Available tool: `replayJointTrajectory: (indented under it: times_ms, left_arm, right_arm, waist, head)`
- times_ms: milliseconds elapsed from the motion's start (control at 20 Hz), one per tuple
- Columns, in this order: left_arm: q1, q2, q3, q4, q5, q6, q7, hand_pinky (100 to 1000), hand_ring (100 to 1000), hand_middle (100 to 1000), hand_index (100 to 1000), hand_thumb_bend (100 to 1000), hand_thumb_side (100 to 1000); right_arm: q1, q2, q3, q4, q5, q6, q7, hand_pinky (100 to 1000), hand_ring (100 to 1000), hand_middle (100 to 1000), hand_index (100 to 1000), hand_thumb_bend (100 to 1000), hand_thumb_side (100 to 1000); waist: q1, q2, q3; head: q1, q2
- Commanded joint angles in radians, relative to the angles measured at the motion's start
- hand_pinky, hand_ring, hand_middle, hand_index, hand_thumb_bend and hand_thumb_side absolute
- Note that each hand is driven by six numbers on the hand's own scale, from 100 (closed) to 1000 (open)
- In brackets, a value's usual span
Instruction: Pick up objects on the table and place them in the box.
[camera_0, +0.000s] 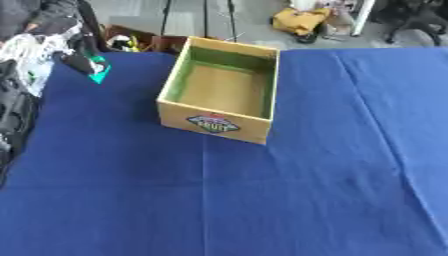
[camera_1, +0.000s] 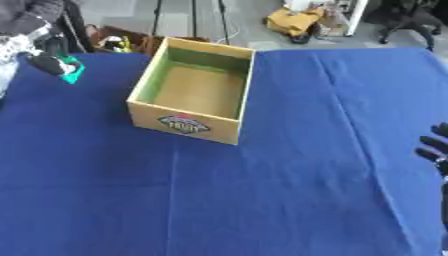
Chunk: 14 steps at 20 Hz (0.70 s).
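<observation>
A wooden box (camera_0: 224, 89) with green inner walls and a label on its front stands on the blue cloth, left of centre; its floor shows bare. A small teal and black object (camera_0: 94, 68) is held in my left hand, raised above the cloth near its far left edge. My left arm comes up the left border as a black shape, with a pale silvery covering towards the wrist; the dark fingers of my left hand (camera_0: 28, 56) grip that object. Only the dark fingertips of my right hand (camera_1: 433, 146) show at the right border, relaxed and holding nothing, well away from the box.
The blue tablecloth (camera_0: 262, 200) covers the whole table, with creases running down its middle and right. Beyond the far edge lie floor clutter, a yellow bag (camera_0: 299, 21) and stand legs. A person's grey sleeve (camera_1: 31, 12) shows at the top left corner.
</observation>
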Motion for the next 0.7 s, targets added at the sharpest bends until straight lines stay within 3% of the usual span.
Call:
replayJointTrajectory:
  times_ms: [50, 350, 700]
  left_arm:
    - [-0.038, -0.008, 0.016, -0.043, 0.052, -0.035, 0.008, 473, 208, 245, 412, 269, 100]
    - [-0.087, -0.064, -0.005, -0.109, 0.157, -0.081, 0.005, 464, 202, 237, 401, 272, 100]
    - [-0.124, -0.161, -0.069, -0.157, 0.269, -0.088, -0.027, 462, 203, 234, 397, 276, 100]
  right_arm:
    - [-0.005, -0.031, -0.012, -0.007, -0.003, -0.002, -0.004, 720, 750, 763, 798, 100, 902]
    - [-0.001, -0.033, -0.010, -0.005, -0.005, -0.003, -0.001, 720, 750, 763, 798, 100, 902]
    - [-0.003, -0.033, -0.006, -0.003, -0.007, -0.003, 0.006, 719, 750, 763, 798, 100, 902]
  waist:
    - [-0.003, -0.020, 0.000]
    - [-0.005, -0.030, -0.008]
    - [-0.003, -0.035, -0.026]
  head:
    - [-0.006, 0.007]
    - [-0.007, 0.014]
    - [0.001, 0.014]
